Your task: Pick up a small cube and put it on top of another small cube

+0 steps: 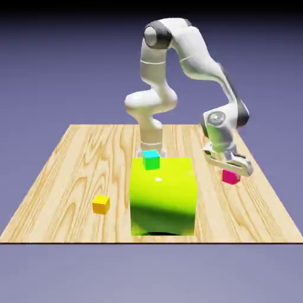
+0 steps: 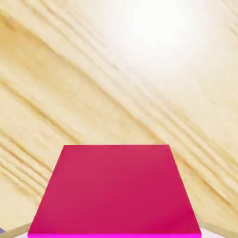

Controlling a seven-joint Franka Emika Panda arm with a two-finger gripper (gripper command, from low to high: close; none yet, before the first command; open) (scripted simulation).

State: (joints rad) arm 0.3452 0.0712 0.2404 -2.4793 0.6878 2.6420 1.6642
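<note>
The small magenta-pink cube (image 1: 230, 176) is low over the wooden table at the exterior view's right. My gripper (image 1: 232, 170) reaches down onto it from above and is shut on it. In the hand view the same cube (image 2: 116, 190) fills the bottom middle, large, and hides both fingertips. Only wood grain shows beyond it. Whether the cube rests on the wood or hangs just above it does not show. A small teal cube (image 1: 151, 159) sits on the far top edge of the big yellow-green block (image 1: 164, 198). A small orange cube (image 1: 101, 204) lies on the table at the exterior view's left.
The big yellow-green block stands in the middle of the table (image 1: 71, 171), just to the exterior view's left of my gripper. The arm's base rises behind it.
</note>
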